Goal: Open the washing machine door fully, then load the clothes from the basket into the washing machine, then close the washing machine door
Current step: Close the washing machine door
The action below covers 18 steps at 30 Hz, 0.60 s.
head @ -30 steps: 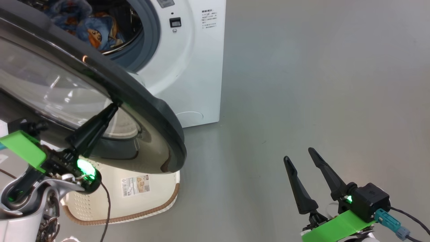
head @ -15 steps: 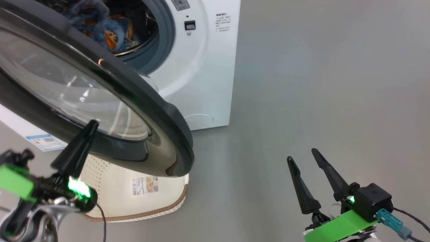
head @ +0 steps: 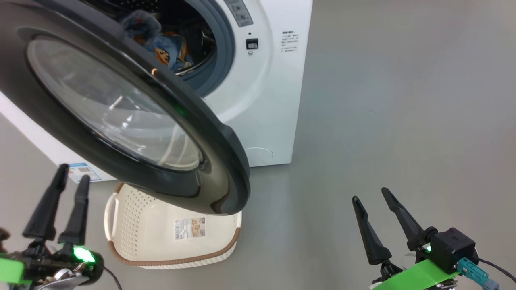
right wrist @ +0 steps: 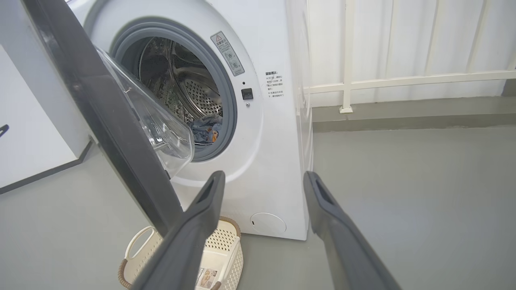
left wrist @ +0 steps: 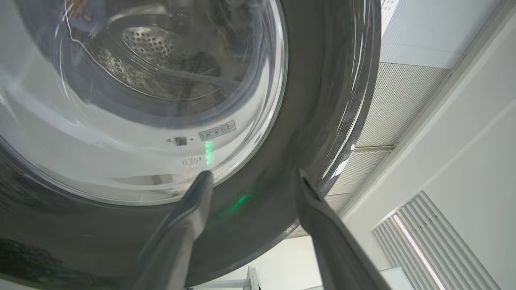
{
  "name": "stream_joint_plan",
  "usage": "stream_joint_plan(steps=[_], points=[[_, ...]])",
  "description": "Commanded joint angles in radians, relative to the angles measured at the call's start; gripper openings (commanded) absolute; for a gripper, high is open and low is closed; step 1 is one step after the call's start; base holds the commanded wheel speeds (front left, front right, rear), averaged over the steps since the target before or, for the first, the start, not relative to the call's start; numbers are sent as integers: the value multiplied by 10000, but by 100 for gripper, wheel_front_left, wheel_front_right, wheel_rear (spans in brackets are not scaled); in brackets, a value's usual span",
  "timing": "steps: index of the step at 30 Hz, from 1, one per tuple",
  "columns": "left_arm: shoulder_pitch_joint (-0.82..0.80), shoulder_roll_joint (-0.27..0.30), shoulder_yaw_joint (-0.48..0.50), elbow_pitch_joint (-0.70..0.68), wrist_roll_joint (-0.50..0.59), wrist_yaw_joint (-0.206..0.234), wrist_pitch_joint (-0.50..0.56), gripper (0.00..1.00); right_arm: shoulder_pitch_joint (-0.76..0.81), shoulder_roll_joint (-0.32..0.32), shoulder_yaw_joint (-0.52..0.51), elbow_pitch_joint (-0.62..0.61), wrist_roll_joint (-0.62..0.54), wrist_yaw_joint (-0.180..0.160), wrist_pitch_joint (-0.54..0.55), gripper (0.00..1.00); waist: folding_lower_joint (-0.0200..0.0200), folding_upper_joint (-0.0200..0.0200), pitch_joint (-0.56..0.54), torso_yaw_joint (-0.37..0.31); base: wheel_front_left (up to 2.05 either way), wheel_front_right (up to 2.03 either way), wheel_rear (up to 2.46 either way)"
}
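A second ago the left claw (head: 73, 174) had its fingers pressed together, with the tip against the black ring of the washing machine door (head: 121, 112). Half a second ago it had drawn back off the ring, fingers still together. Now it sits in the lower left of the head view with its two fingers spread apart and nothing between them. Its tips stand below the door's lower edge, in front of the blue energy label (head: 82, 171), and look clear of the door.

The whole head picture has slid since then, with the washing machine (head: 262, 100) now further right in the frame. That is the camera's move, not the machine's.

In the left wrist view the same claw (left wrist: 253, 174) points up at the door (left wrist: 161, 121). The ring and the glass bowl lie beyond the parted fingers, and the perforated drum shows through the glass.

The right claw (head: 370, 194) is where it was, at the lower right of the head view. Its fingers are parted, it holds nothing, and it hangs over bare grey floor (head: 383, 100), well apart from the machine. Its own view (right wrist: 264, 175) looks between its fingers at the machine's front (right wrist: 274, 141).

The door stands partly swung out, filling the upper left of the head view. The clothes (head: 165, 44) lie inside the drum, seen behind the door's top edge, and again low in the drum mouth in the right wrist view (right wrist: 205, 131). The basket (head: 141, 229) rests on the floor under the door's lower edge, with its stickered side toward the head camera.
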<state>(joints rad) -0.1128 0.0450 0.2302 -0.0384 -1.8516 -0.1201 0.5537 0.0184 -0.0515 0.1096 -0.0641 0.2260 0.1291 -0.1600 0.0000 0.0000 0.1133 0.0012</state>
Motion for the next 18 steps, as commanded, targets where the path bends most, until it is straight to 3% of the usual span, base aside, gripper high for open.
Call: stream_joint_plan(steps=[1,5,14,18], points=[[-63,150,387,-450,130,-104,-164,100,-67,12,192,-270,-70,16,32,100,0,0,-110,97,0,0,0],[357,81,312,-1330,1872,-104,-1494,100,23,12,185,-309,-85,16,66,100,0,0,-213,149,0,0,0],[1709,328,-1004,-2156,8947,-84,-5324,100,295,12,0,-436,-113,16,155,100,0,0,-434,310,0,0,0],[2043,603,-1387,-1954,11474,376,-6294,100,413,12,-45,-473,-152,16,229,100,0,0,-561,379,0,0,0]])
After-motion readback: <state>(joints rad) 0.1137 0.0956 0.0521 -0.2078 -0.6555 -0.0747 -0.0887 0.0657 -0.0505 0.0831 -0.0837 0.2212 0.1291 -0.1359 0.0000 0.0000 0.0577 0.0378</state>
